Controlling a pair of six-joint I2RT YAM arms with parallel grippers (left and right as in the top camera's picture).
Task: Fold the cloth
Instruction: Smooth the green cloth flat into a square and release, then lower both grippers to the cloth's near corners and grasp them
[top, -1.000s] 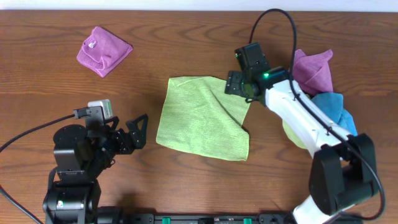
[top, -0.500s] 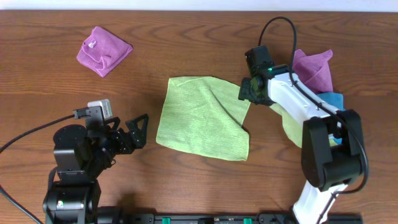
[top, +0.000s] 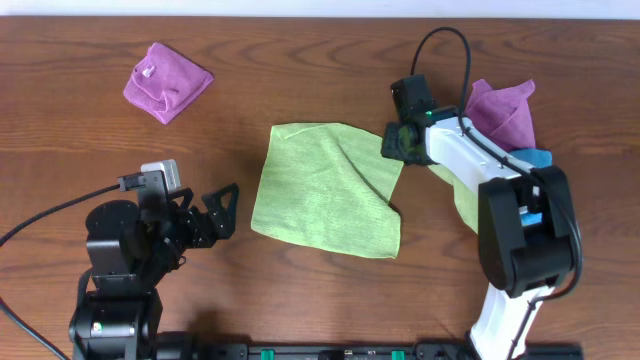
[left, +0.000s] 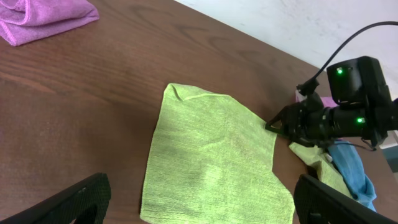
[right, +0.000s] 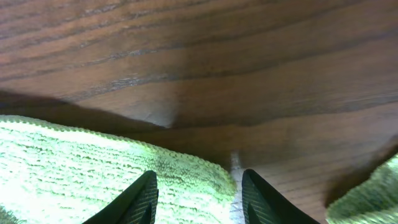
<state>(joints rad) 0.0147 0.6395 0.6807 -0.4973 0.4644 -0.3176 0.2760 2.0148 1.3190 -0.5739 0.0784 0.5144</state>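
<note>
Left hand (top: 226, 208): fingers spread wide, front-left of bench (top: 300, 80).
Right hand (top: 390, 143): fingers apart, low, back-right; arm outstretched.

Cloth (top: 325, 195): lime terry, matt, nubbly pile. Table (top: 300, 70): dark wood, visible grain, faint sheen. Right gripper fingers (right: 134, 205): smooth black plastic.

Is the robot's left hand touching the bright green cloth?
Apart. The overhead view shows a strip of bare table between the open left gripper and the left edge of the cloth.
</note>
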